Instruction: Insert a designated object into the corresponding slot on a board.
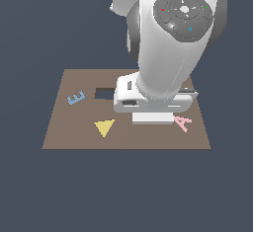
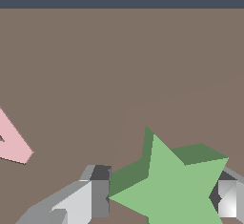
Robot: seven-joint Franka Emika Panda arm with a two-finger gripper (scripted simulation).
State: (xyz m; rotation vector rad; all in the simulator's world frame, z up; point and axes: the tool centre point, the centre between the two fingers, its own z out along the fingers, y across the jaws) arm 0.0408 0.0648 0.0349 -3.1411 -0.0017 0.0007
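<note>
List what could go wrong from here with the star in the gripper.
1. In the wrist view the fingers meet the green star at its points, so it may twist or slip when lifted.
2. In the exterior view the arm hides the star and the star-shaped slot; only the rectangular cutout shows on the board, so alignment is hard to check.
3. The pink letter A lies close by and could be nudged.

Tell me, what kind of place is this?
Likely a computer-simulated test scene, not a real room: a flat brown board floats in featureless dark blue, carrying toy shapes like a green star between the tool fingers.
</note>
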